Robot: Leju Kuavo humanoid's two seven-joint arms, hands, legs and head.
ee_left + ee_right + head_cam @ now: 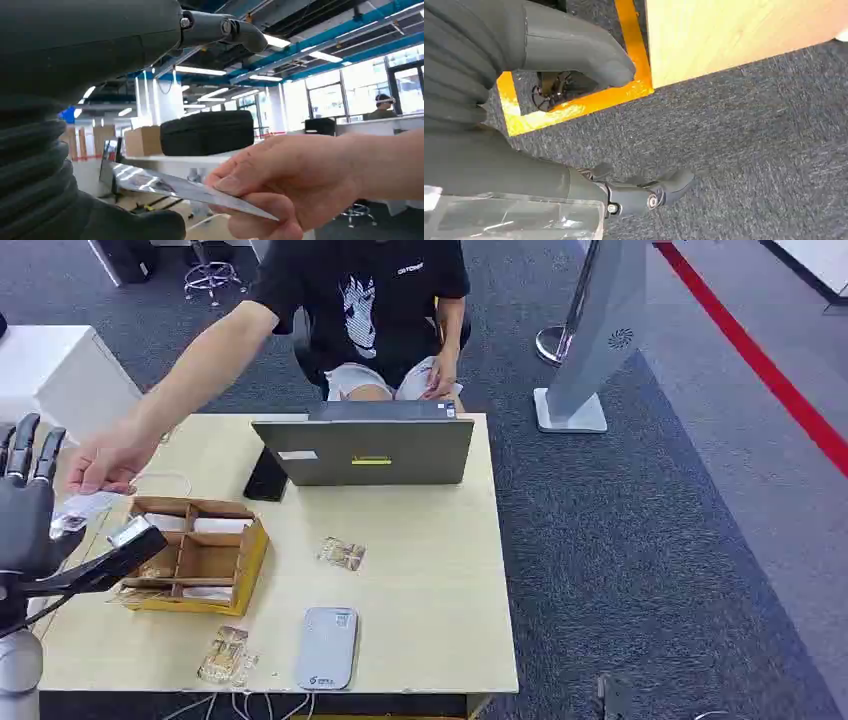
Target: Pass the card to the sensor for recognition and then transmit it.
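Observation:
The card is a thin, shiny, clear-sleeved piece at the table's left edge. A person's hand pinches one end of it. My left hand is raised beside it with fingers pointing up and spread, and its thumb reaches out below the card. In the left wrist view the card lies between my thumb and my fingers, which stand well apart, while the person's hand grips it. The grey-white sensor pad lies near the table's front edge. My right hand hangs over the carpet, holding nothing.
A wooden divided box stands right of my left hand. Behind it an open laptop and a black phone face the seated person. Loose cards lie on the table. A grey kiosk stands on the carpet at the right.

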